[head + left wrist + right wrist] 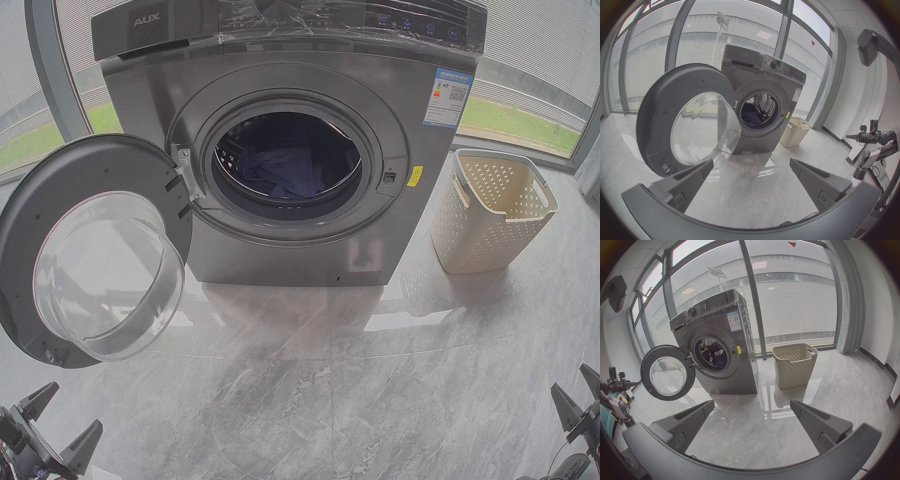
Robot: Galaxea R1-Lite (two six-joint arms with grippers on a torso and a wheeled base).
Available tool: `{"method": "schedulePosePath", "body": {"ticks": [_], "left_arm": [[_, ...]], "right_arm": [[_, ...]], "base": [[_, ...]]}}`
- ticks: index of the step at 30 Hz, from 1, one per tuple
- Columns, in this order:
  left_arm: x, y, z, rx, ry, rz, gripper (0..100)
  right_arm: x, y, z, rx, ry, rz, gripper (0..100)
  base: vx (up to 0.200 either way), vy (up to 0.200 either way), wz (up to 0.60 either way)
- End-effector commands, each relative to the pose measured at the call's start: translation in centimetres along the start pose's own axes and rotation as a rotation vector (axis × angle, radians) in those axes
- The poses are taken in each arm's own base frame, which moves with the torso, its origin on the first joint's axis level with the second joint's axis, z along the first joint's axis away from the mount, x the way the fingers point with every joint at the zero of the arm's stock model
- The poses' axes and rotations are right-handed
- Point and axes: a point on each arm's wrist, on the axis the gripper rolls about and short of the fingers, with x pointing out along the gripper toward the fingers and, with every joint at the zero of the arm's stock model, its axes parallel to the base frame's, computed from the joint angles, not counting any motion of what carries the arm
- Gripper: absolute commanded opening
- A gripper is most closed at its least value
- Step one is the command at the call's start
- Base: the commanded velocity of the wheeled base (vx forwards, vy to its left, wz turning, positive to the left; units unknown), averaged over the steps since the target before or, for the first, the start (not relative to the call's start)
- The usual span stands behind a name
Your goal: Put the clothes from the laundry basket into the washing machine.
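Clothes [284,172], dark blue, lie bunched low inside the drum of the washing machine [156,106], whose door [94,169] hangs wide open to the robot's left. The laundry basket [475,244] stands on the floor just beside the machine's right flank; no cloth shows over its rim or on the inner walls I can see (its bottom is hidden from here). Both arms sit low and well back from the machine, the left gripper [72,409] and right gripper [570,378] each with fingers spread and holding nothing.

My guess is the loading is about done, so the sensible move is a check of the basket floor. Anything left suits the right arm: go straight down between the handles, pinch a good bunch, lift clear of the rim, then push it deep past the door seal.

As for writing: a blue-edged label [448,98] with a square code, a small yellow sticker [414,176] by the latch, and a logo [145,20] on the drawer.
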Motion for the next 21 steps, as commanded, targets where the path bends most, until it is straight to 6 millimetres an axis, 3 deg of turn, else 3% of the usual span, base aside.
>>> {"method": "schedulePosePath", "body": {"ticks": [1,7,9,13,17,20,21], "left_arm": [[-2.8,-0.3,-2.8,0.034,-0.078,0.061,100],[-2.8,-0.2,-3.9,0.083,0.014,0.280,100],[-3.2,-0.4,-4.3,0.086,-0.033,0.343,100],[-3.4,-0.4,-4.2,0.084,-0.058,0.322,100],[-3.4,-0.4,-4.2,0.084,-0.059,0.320,100],[-3.4,-0.4,-4.2,0.086,-0.059,0.319,100],[-3.4,-0.4,-4.2,0.086,-0.059,0.319,100]], "right_arm": [[-2.3,-0.3,-2.8,-0.006,-0.031,-0.058,100],[-2.3,-0.6,-2.7,-0.013,-0.043,-0.182,100],[-2.3,-0.6,-2.8,-0.025,-0.043,-0.211,100],[-2.3,-0.7,-2.7,-0.027,-0.047,-0.243,100],[-3.0,-0.5,-2.9,-0.087,-0.115,-0.409,100],[-3.2,-0.3,-3.1,-0.106,-0.138,-0.315,100],[-3.0,-0.1,-3.2,-0.100,-0.119,-0.199,100]], "base": [[0.000,0.000,0.00],[0.000,0.000,0.00],[0.000,0.000,0.00],[0.000,0.000,0.00],[0.000,0.200,0.00],[0.000,0.200,0.00],[0.000,0.200,0.00]]}}
